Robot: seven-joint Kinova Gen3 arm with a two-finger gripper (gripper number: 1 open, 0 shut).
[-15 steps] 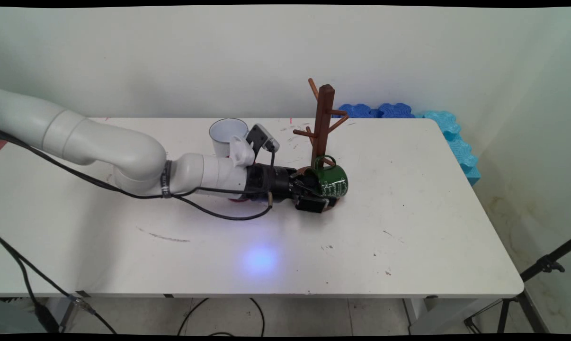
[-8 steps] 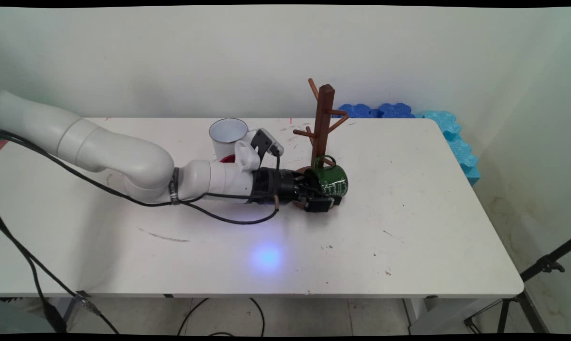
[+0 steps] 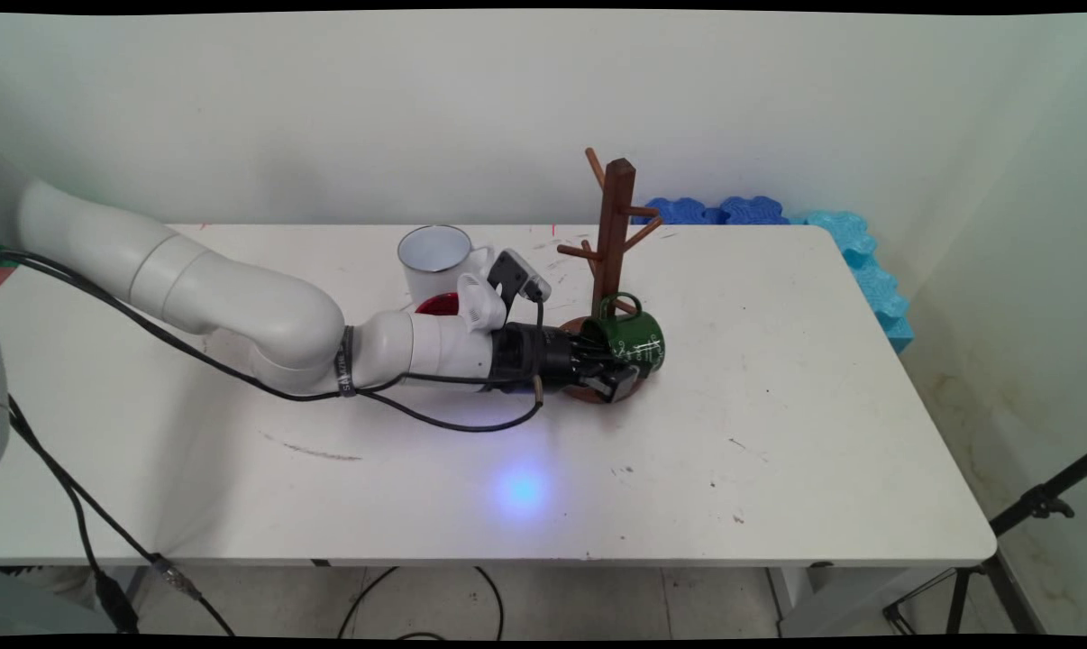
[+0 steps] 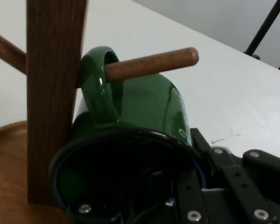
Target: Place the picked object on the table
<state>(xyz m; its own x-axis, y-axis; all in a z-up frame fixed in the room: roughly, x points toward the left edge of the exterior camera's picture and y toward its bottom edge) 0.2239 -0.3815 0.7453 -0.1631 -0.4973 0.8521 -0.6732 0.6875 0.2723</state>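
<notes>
Right now I am reaching my pincer (image 3: 617,379) into the mouth of the green mug (image 3: 632,338), which is lying on its side at the foot of the wooden mug tree (image 3: 614,234). Its handle is sitting over a low peg (image 4: 149,63), where the mug was already hanging before I gripped it. Whether I am clenching the rim or letting go, I cannot tell. A white mug (image 3: 433,257) is standing at ten o'clock from the tree's base on the table (image 3: 778,406).
</notes>
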